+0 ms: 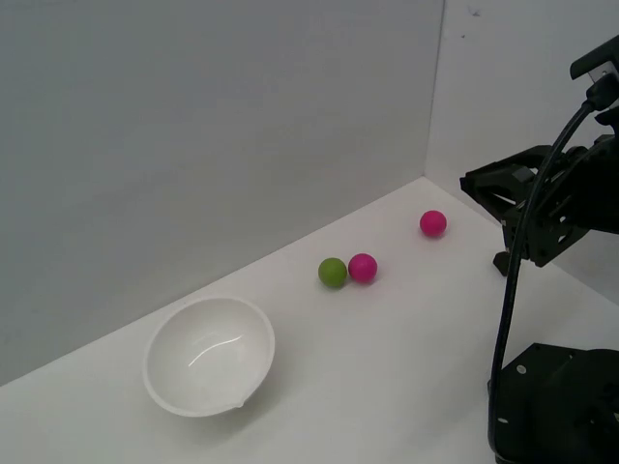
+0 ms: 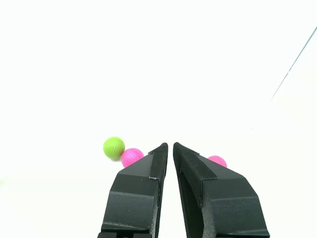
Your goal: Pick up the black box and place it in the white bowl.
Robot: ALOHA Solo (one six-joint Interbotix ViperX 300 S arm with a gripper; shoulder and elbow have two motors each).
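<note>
The white bowl sits tilted on the white table at the exterior view's left and holds nothing. My gripper hovers at the exterior view's right, above the table, pointing towards the balls. In the wrist view the gripper has its two black fingers nearly touching, with nothing between them. The black box does not clearly show in either view. A small dark shape sits on the table under the arm, beside the cable; I cannot tell whether it is the box.
A green ball touches a pink ball mid-table; both show in the wrist view, green and pink. Another pink ball lies near the back wall. The robot base stands at the right.
</note>
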